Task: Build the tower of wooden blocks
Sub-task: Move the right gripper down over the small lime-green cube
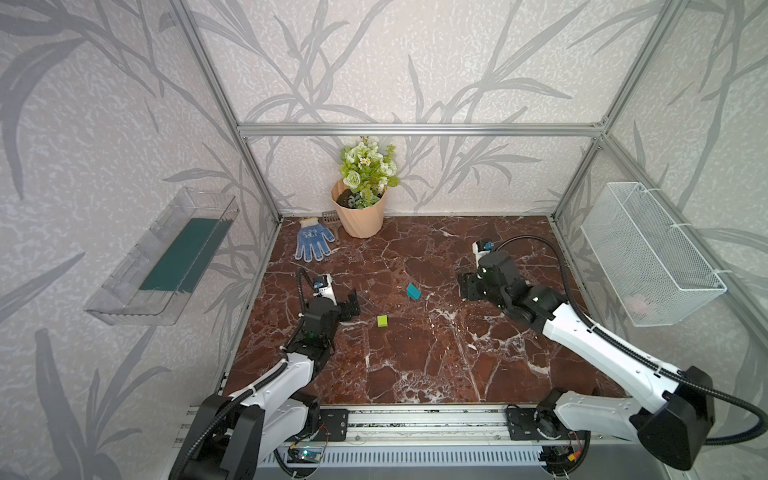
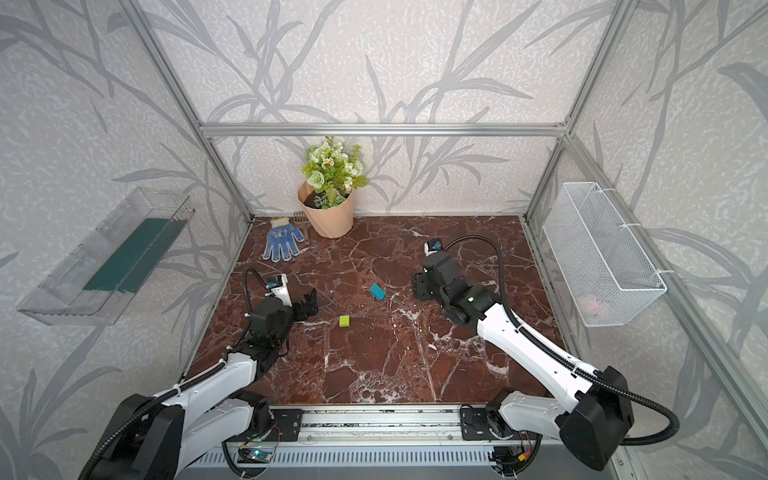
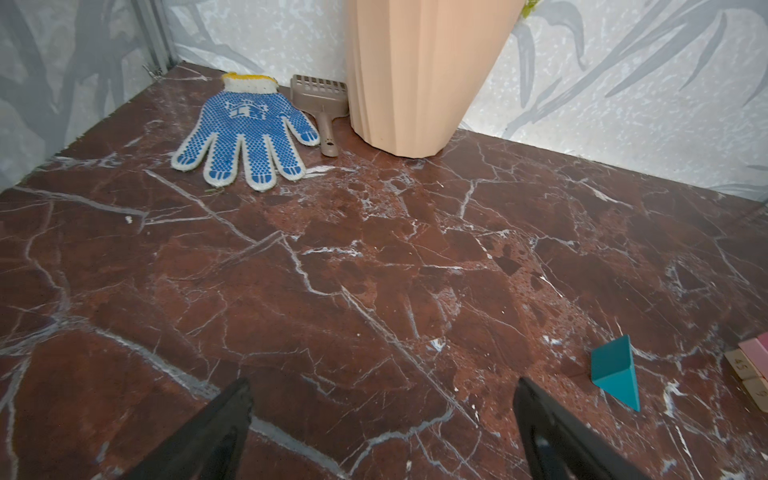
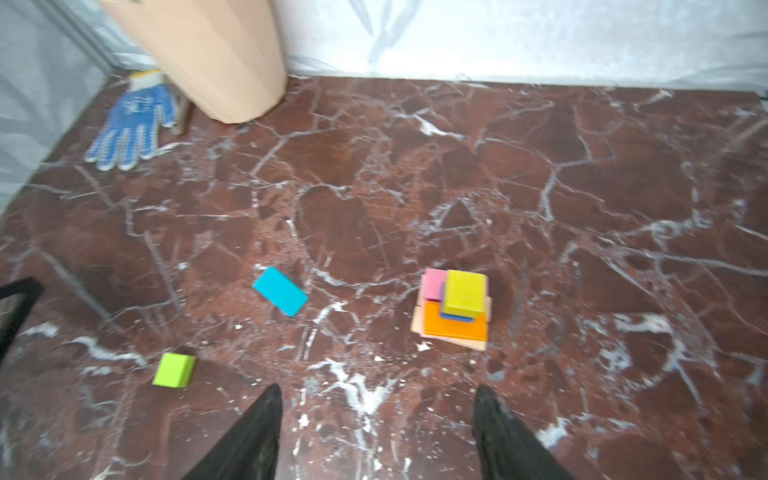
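Left wrist view: I log my left fingers [image 3: 224, 419] spread wide and empty over bare counter [image 3: 374, 270]. Lime cube [image 1: 382, 321] sits loose near centre, with the teal block [image 1: 413, 291] beyond it, apart. Tower [image 4: 455, 309], yellow uppermost, stands to their right; its plain-wood base block [image 3: 742, 365] reads 45. Right fingers [image 4: 257, 432] are parted, holding nothing, near the tower.
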